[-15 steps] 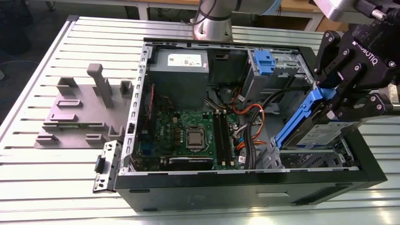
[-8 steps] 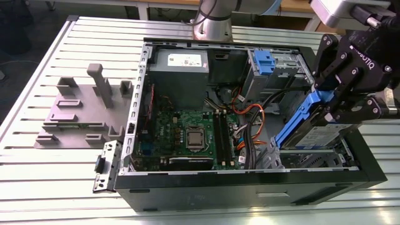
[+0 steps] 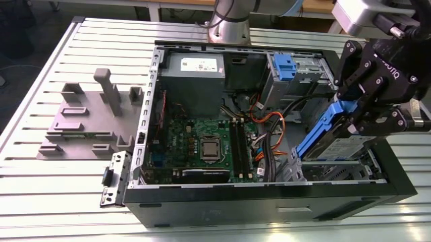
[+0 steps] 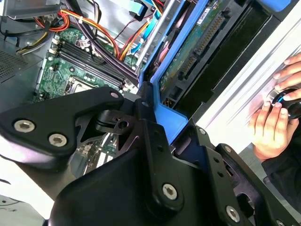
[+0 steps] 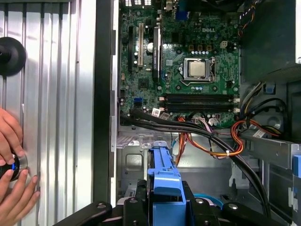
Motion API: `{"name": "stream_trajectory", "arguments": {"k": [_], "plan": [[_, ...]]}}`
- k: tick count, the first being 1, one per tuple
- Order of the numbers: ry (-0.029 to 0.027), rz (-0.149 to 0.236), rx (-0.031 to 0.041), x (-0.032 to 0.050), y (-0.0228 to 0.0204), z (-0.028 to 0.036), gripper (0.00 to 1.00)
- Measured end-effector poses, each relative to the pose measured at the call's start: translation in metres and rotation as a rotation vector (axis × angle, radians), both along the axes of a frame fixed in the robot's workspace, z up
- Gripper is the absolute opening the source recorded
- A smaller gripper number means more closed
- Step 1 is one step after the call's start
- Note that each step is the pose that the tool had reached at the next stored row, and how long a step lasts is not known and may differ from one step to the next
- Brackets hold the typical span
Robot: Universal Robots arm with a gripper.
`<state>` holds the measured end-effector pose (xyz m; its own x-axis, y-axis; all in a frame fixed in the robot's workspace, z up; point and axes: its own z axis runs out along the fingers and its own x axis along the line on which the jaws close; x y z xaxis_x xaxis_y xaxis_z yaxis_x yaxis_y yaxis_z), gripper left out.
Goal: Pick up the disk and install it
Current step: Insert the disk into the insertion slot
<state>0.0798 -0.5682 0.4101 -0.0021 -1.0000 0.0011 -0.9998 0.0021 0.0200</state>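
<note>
The disk is a silver drive with blue side rails and a white label. It hangs steeply tilted at the open computer case's front corner, on the exterior view's right. Its lower end is at the metal drive bay. My black gripper is shut on its upper end, clamping the blue rail. The second wrist view shows the disk's green circuit-board underside. In the first wrist view the blue rail sits between my fingers, above the bay.
Inside the case are the motherboard, a grey power-supply box, a tall blue latch piece and loose cables. A grey fixture stands on the slatted table. A person's hand rests on a small device beside the case.
</note>
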Motion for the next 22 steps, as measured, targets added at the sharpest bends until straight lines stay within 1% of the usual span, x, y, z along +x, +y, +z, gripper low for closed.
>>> {"name": "stream_trajectory", "arguments": {"k": [22], "plan": [[0.0, 0.0, 0.0001, 0.0, -0.0012, -0.0116, 0.37]]}}
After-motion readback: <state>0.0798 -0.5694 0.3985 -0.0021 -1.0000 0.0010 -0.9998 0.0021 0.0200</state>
